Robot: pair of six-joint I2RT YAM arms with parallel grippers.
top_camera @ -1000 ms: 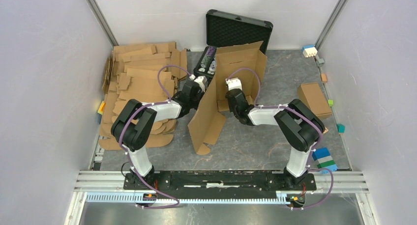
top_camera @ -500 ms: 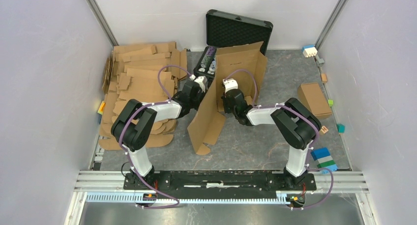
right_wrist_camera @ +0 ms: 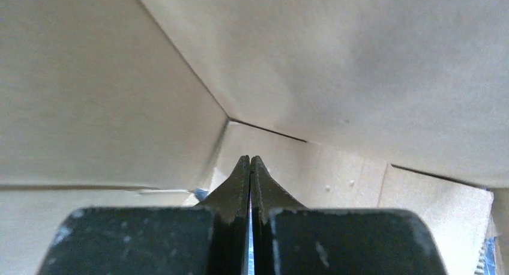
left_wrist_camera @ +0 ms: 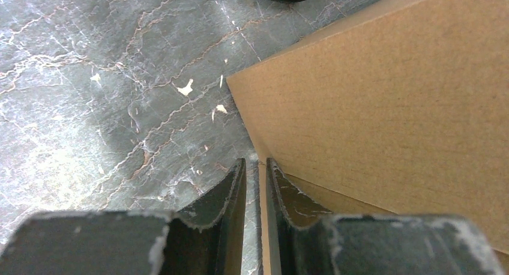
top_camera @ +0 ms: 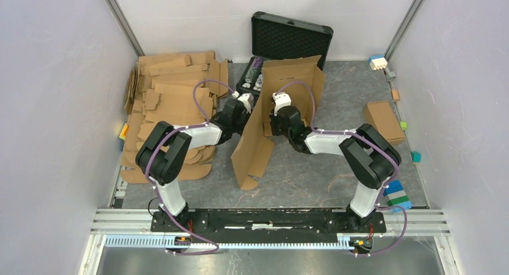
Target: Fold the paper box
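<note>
pinching the paper box (left_wrist_camera: 390,95) wall, the left claw (left_wrist_camera: 256,164) props it upright; right claw (right_wrist_camera: 249,161), shut tight and empty, probably presses the inner corner crease.

There are two robot arms, a left arm (top_camera: 174,149) and a right arm (top_camera: 366,158), and one partly folded paper box (top_camera: 255,152) stands between them. At the back is one open black case (top_camera: 292,38) with one dark packet (top_camera: 252,77) in front of it; one small cardboard box (top_camera: 383,120) sits on the right, and one pile of flat cardboard sheets (top_camera: 171,101) on the left overlaps too much to count. At least five small coloured blocks (top_camera: 416,157) are scattered along the right side, with one stack of blocks (top_camera: 396,194) nearer the front and one more coloured piece (top_camera: 123,131) at the left edge.
</note>
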